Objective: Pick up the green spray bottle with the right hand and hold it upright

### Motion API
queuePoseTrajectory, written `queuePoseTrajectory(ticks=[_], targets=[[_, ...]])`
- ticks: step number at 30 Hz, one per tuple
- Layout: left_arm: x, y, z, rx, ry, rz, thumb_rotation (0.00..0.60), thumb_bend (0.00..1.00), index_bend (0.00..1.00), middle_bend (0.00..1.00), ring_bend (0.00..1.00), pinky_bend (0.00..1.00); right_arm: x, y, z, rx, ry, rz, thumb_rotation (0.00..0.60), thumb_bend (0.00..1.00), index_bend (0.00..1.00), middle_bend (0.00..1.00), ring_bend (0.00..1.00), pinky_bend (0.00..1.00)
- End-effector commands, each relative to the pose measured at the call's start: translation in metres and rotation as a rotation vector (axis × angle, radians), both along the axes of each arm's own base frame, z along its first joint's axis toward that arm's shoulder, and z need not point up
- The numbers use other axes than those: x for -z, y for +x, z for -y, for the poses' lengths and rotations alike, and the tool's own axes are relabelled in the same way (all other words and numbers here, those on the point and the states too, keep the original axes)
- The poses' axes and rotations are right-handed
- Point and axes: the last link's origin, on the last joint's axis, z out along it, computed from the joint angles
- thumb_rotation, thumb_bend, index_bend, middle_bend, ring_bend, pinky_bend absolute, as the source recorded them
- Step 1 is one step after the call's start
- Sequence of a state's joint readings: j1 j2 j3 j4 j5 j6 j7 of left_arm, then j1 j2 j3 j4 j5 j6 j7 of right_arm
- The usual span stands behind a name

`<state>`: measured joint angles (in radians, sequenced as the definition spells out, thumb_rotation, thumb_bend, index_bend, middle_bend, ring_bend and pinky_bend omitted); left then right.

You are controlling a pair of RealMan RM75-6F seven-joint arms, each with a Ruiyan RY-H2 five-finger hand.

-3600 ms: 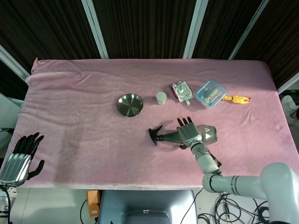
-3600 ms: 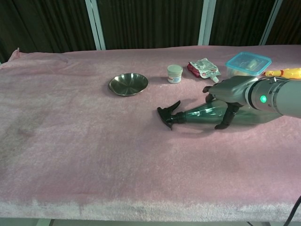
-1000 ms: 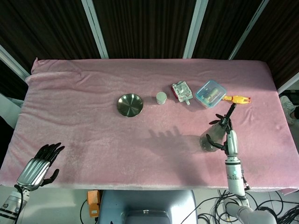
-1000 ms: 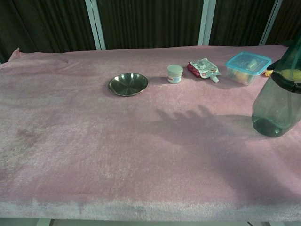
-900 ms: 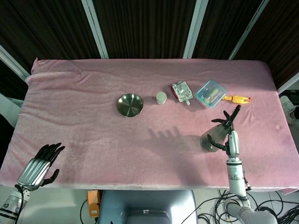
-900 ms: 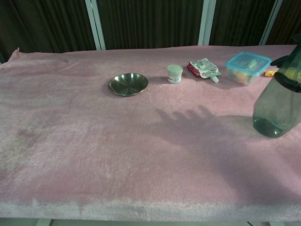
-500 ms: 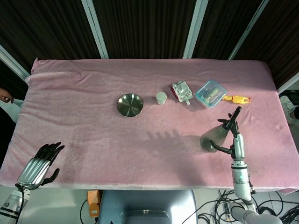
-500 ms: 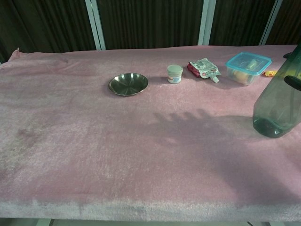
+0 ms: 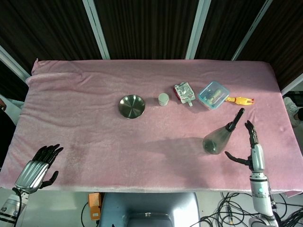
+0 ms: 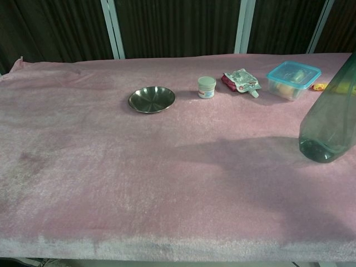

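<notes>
The green spray bottle [image 9: 218, 137] stands upright on the pink cloth at the right of the table, its black trigger head pointing up. The chest view shows its translucent body [image 10: 327, 122] at the right edge, with the top cut off. My right hand [image 9: 252, 147] hangs just right of the bottle with its fingers spread, holding nothing and apart from it. My left hand [image 9: 34, 168] is over the table's near left corner, fingers apart and empty. Neither hand shows in the chest view.
Along the back of the pink cloth [image 9: 85, 127] sit a steel bowl [image 9: 132, 106], a small white jar [image 9: 163, 99], a foil pouch [image 9: 184, 92], a blue-lidded box [image 9: 214, 95] and a yellow toy [image 9: 239, 100]. The table's right edge is well away from the bottle.
My right hand has let go of the bottle and drawn off to the right. The bottle now stands upright instead of lying on its side on the cloth. The left hand has barely moved.
</notes>
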<state>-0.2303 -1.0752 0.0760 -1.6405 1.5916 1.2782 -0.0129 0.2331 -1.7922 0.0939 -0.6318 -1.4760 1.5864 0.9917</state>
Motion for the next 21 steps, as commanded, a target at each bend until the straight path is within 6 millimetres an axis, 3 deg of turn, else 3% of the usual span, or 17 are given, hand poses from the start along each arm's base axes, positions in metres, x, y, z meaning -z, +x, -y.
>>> queuePoseTrajectory(ticks=[1,4,6,8,11,21], targets=[[-0.002,-0.001,0.002,0.001,0.014,-0.002,0.600,0.47,0.00,0.02,0.00,0.06,-0.043,-0.025,-0.049,0.142,0.099,-0.375,0.600,0.14,0.00,0.04,0.00,0.00],[-0.004,0.000,0.002,0.017,0.040,-0.006,0.600,0.47,0.01,0.02,0.00,0.05,-0.073,-0.032,-0.075,0.266,0.279,-0.711,0.600,0.14,0.00,0.04,0.00,0.00],[-0.003,0.000,0.000,0.033,0.060,-0.011,0.600,0.47,0.02,0.01,0.00,0.05,-0.089,-0.016,-0.084,0.332,0.323,-0.853,0.600,0.14,0.00,0.04,0.00,0.00],[-0.002,0.000,-0.001,0.046,0.085,-0.014,0.600,0.47,0.01,0.00,0.00,0.05,-0.093,0.004,-0.086,0.347,0.278,-0.863,0.600,0.14,0.01,0.04,0.00,0.00],[-0.002,0.000,0.000,0.070,0.125,-0.026,0.600,0.46,0.00,0.00,0.00,0.03,-0.096,0.016,-0.090,0.330,0.224,-0.880,0.600,0.14,0.02,0.04,0.00,0.00],[-0.005,-0.005,0.001,0.044,0.175,-0.051,0.600,0.45,0.00,0.00,0.00,0.03,-0.091,0.020,-0.090,0.290,0.242,-0.842,0.600,0.14,0.00,0.04,0.00,0.00]])
